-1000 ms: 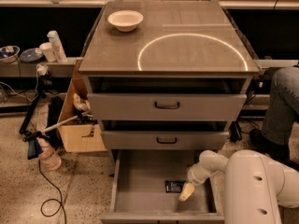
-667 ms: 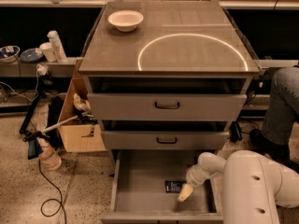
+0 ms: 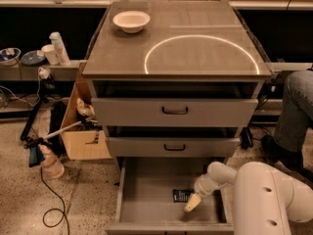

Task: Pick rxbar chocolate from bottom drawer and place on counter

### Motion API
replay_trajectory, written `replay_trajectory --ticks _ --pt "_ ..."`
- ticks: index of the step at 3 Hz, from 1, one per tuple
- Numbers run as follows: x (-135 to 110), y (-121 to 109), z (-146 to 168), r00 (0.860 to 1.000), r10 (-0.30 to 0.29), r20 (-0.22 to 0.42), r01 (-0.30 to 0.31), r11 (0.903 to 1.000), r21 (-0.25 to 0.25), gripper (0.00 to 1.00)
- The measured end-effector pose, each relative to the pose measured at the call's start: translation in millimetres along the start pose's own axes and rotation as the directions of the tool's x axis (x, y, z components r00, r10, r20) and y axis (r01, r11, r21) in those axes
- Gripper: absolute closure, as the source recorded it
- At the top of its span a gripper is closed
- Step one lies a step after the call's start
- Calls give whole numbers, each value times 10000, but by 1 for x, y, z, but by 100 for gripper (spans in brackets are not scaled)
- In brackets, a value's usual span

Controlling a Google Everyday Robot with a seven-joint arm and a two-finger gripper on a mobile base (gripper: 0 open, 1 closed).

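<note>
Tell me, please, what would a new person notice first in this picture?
The white arm at lower right reaches into the open bottom drawer, its end effector close beside the dark rxbar chocolate on the drawer floor. The counter bears a thin white circle, and a white bowl sits near its far left corner.

From the lower right of the view I see my white arm (image 3: 271, 199), its thick forearm filling that corner. The wrist (image 3: 215, 176) bends down and toward the view's left. The gripper (image 3: 192, 203) points downward inside the bottom drawer (image 3: 146, 195). Its pale tip seems just above the floor, though I can't confirm contact.
</note>
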State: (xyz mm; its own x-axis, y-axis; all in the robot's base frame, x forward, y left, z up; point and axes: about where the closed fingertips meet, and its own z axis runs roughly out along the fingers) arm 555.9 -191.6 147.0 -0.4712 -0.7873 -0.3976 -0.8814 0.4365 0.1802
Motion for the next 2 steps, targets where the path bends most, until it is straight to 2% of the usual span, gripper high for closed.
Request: replay_trajectory --ticks 2 --pt "-5 -4 13 9992 2 -397 31 9964 849 0"
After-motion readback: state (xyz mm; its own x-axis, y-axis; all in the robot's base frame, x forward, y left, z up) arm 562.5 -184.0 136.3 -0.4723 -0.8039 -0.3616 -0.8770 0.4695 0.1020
